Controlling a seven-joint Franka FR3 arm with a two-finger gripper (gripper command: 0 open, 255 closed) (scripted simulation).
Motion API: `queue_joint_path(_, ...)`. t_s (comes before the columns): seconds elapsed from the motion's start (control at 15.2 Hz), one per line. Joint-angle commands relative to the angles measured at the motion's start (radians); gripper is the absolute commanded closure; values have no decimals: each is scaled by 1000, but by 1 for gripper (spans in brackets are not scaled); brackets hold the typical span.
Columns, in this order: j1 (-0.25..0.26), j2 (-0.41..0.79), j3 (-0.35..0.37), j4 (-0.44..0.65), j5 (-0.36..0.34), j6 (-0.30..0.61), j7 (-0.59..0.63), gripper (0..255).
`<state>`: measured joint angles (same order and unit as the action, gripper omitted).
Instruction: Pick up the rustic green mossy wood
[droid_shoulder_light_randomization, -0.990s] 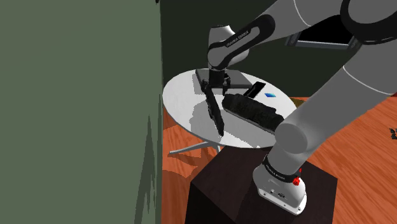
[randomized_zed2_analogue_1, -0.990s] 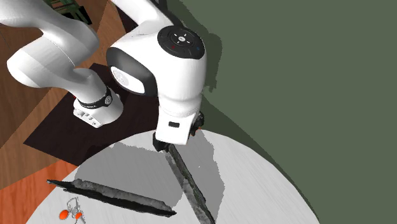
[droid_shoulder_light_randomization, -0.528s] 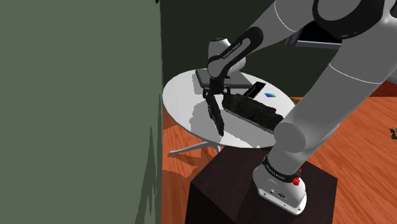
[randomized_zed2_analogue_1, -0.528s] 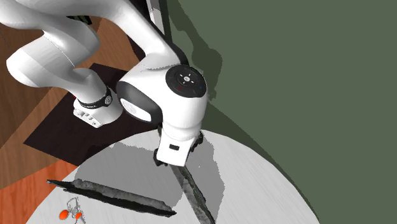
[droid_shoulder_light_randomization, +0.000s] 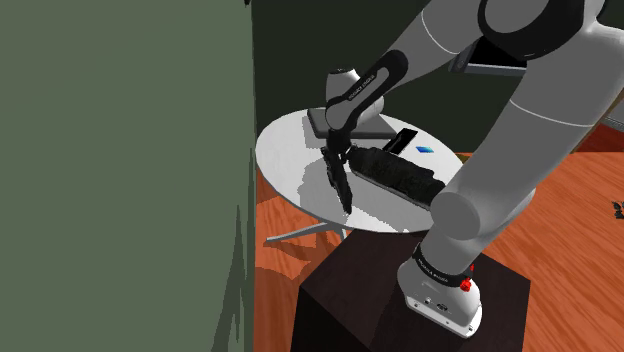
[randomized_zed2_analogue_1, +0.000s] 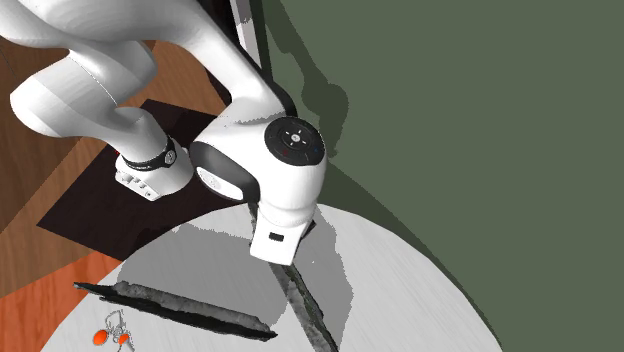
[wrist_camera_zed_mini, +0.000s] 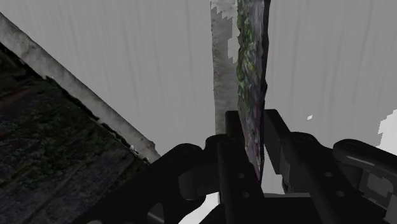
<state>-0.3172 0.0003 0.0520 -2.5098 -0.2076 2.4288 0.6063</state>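
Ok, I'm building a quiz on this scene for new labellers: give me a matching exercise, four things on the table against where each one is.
Things:
1. mossy wood strip
2. broad dark slab
3. small blue thing
4. orange-and-grey item

Places:
A. beside the strip, to the shoulder view's right of it
B. clasped in the end effector
C. second exterior view's lower left, by the edge of the table
D. on the slab's other side from the strip

Pairs: 1-B, 2-A, 3-D, 4-C.

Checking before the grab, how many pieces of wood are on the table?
2. A thin mossy strip is clasped in the pincer; a broader dark slab lies beside it on the white table. The arm may hide others.
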Motion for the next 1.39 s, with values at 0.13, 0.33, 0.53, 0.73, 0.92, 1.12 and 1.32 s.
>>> queue_joint_path(0.13,0,1,0,0,0,1,0,255)
queue_joint_path(0.33,0,1,0,0,0,1,0,255)
queue_joint_path(0.53,0,-22,0,2,7,-24,-8,255)
queue_joint_path(0.73,2,-57,1,11,19,-66,-21,255)
queue_joint_path(0.92,4,-89,1,23,30,-109,-32,255)
queue_joint_path(1.12,5,-119,2,36,39,-153,-42,255)
queue_joint_path(1.32,7,-147,2,52,47,-196,-51,255)
